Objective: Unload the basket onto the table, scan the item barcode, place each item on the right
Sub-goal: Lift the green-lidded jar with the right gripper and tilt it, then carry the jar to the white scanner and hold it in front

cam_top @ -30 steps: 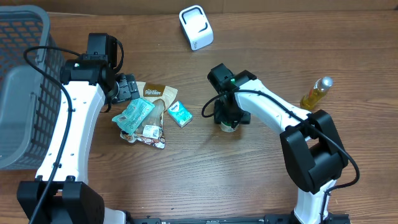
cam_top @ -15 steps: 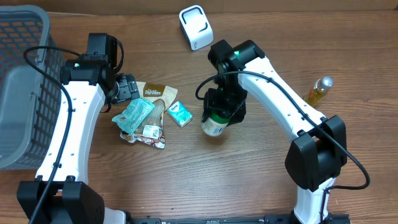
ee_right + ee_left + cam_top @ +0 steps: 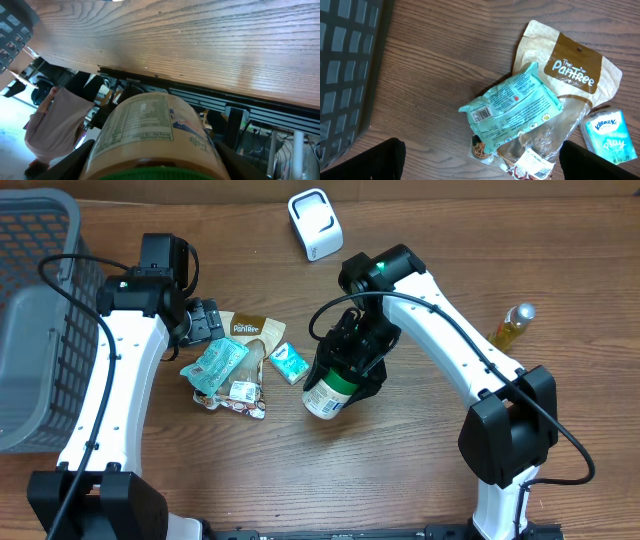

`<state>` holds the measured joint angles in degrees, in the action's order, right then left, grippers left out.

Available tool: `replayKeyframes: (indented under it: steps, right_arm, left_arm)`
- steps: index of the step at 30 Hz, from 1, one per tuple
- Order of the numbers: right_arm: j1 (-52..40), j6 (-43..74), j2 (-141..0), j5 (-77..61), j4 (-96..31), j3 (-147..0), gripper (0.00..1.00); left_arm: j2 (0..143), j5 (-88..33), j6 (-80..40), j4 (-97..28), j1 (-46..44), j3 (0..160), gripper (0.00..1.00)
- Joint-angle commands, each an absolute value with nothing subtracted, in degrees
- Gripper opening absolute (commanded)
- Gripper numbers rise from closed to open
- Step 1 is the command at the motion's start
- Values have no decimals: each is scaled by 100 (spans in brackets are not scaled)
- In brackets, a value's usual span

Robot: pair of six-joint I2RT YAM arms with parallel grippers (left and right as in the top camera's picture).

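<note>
My right gripper (image 3: 352, 368) is shut on a jar (image 3: 328, 392) with a green lid and a tan label. It holds the jar tilted in the air above the middle of the table. In the right wrist view the jar (image 3: 150, 130) fills the space between the fingers and its nutrition panel faces the camera; no barcode shows. A white scanner (image 3: 315, 224) stands at the back of the table. My left gripper (image 3: 200, 322) hangs open over a pile of packets, with nothing between its fingers (image 3: 370, 160).
The pile holds a teal packet (image 3: 515, 107), a brown pouch (image 3: 575, 75) and a small tissue pack (image 3: 609, 136). A grey basket (image 3: 40, 300) fills the left edge. A yellow bottle (image 3: 508, 328) stands at the far right.
The right gripper has lifted the jar off the table, carried it left and towards the front, and tilted it. The left arm has stayed still.
</note>
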<state>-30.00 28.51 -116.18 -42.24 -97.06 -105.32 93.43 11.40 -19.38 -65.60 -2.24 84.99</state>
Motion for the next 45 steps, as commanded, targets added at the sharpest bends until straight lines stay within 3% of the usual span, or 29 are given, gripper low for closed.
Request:
replayKeyframes:
  steps: [1,5,7,9,15,26,37,45]
  right_arm:
    - [-2982,2663,-11507,-4464,-9703,-10619,40]
    - [-2982,1634,-11507,-3785,-9233,-10619,38]
    - [-2982,1317,-11507,-2613,-8543,-10619,24]
    - [-2982,1321,-11507,-1809,-7793,-10619,20]
    - [-2740,1326,-11507,-1800,-5743,-10796,5]
    - [-2613,1319,-11690,-495,-3454,-11434,4]
    - [-2596,1297,-13264,-163,-379,-11434,4]
    - [-2504,1302,-14184,941,1299,-11434,7]
  left_arm:
    - [9365,1155,-1994,-6563,-242,8549,100]
    - [9365,1155,-1997,-6563,-244,8549,100]
    - [9365,1155,-1997,-6563,-242,8549,100]
    - [9365,1155,-1994,-6563,-244,8549,100]
    - [9365,1155,-1997,-6563,-244,8549,100]
    - [9365,1155,-1997,-6563,-244,8549,100]
    - [9365,1155,-1994,-6563,-244,8549,99]
    - [9365,1155,-1997,-6563,-244,8549,100]
